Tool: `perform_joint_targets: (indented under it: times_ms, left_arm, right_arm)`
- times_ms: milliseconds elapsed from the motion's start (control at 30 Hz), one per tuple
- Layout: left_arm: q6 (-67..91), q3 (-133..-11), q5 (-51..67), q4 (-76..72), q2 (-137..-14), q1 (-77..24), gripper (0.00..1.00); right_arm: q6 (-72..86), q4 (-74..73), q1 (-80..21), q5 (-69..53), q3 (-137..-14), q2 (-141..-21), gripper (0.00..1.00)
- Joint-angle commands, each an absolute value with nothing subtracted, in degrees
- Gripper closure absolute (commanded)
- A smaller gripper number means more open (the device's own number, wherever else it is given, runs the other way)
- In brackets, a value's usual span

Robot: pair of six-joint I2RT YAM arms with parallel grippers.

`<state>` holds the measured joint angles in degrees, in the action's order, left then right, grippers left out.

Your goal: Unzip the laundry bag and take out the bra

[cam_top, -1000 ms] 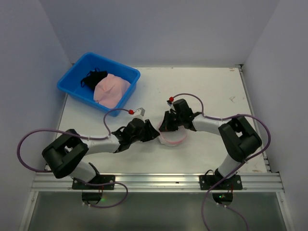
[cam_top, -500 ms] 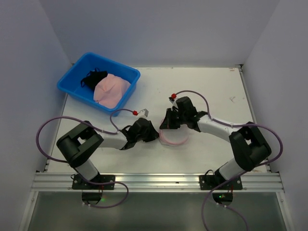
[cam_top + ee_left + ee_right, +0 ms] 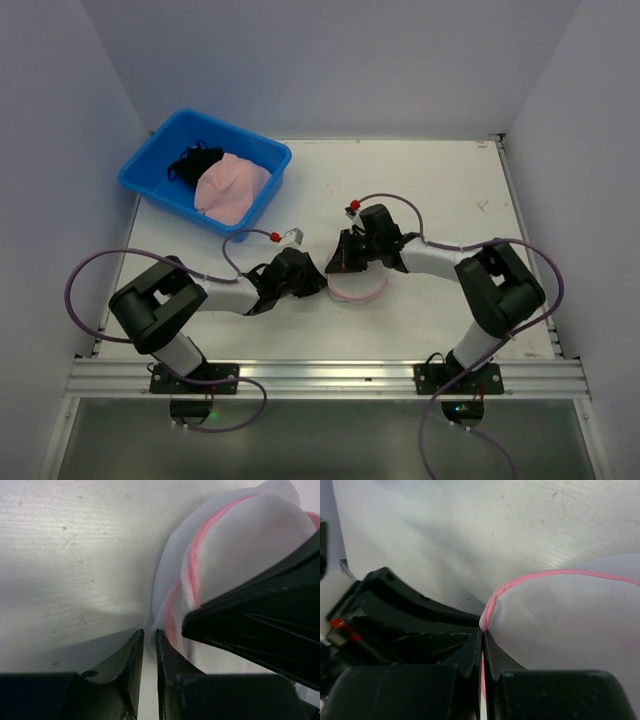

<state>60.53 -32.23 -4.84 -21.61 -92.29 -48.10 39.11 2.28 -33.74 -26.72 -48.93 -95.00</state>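
The laundry bag [image 3: 362,291] is a small white mesh pouch with a pink rim, lying on the table between my arms. My left gripper [image 3: 322,283] is at its left edge. In the left wrist view its jaws [image 3: 148,631] are nearly closed, with the mesh edge of the bag [image 3: 240,545] at their tips. My right gripper [image 3: 338,266] comes in from the right. In the right wrist view it [image 3: 482,632] is shut on the bag's pink zip seam [image 3: 492,602]. I cannot make out the bra through the mesh.
A blue tub [image 3: 170,200] stands at the back left, holding a pale pink garment [image 3: 232,187] and a black one [image 3: 192,163]. The two grippers sit very close together at the bag. Grey walls enclose the table on three sides.
Both arms shifted their elbows while the grippers stayed at the bag's left edge. The bag looks flatter and slightly nearer now.
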Motion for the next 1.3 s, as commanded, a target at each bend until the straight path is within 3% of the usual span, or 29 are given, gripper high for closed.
perform_joint_targets:
  times_ms: [0, 200, 367, 533, 700, 967, 1133, 1267]
  left_arm:
    - [61.17, -30.50, -7.12, -23.29, -90.18, -48.34, 0.80]
    - [61.26, -29.00, -6.15, -24.17, -89.47, -48.34, 0.75]
    - [62.66, -27.69, -6.68, -21.28, -85.36, -48.34, 0.64]
    - [61.88, -26.89, -11.85, -12.67, -75.87, -48.25, 0.46]
    - [59.33, -27.51, -17.47, -1.16, -64.44, -48.16, 0.22]
    - [51.86, -34.79, -24.78, 13.97, -55.38, -47.20, 0.05]
    - [45.46, -40.33, -21.80, 15.55, -54.32, -41.85, 0.00]
    - [40.80, -44.55, -15.21, 17.22, -55.63, -33.67, 0.00]
  right_arm:
    - [41.04, 6.67, -33.75, -27.42, -48.69, -97.90, 1.00]
    - [41.48, 8.09, -33.75, -26.54, -49.22, -101.33, 0.95]
    - [42.54, 6.60, -33.66, -24.17, -49.75, -103.09, 0.82]
    - [41.40, 5.37, -33.66, -23.82, -49.83, -100.55, 0.63]
    - [38.94, 0.19, -33.75, -22.41, -51.32, -95.28, 0.53]
    - [34.63, -13.68, -33.92, -15.57, -56.33, -85.71, 0.42]
    - [29.89, -23.36, -33.75, -8.54, -62.91, -82.36, 0.13]
    - [27.25, -28.73, -31.30, -2.30, -67.32, -78.76, 0.01]
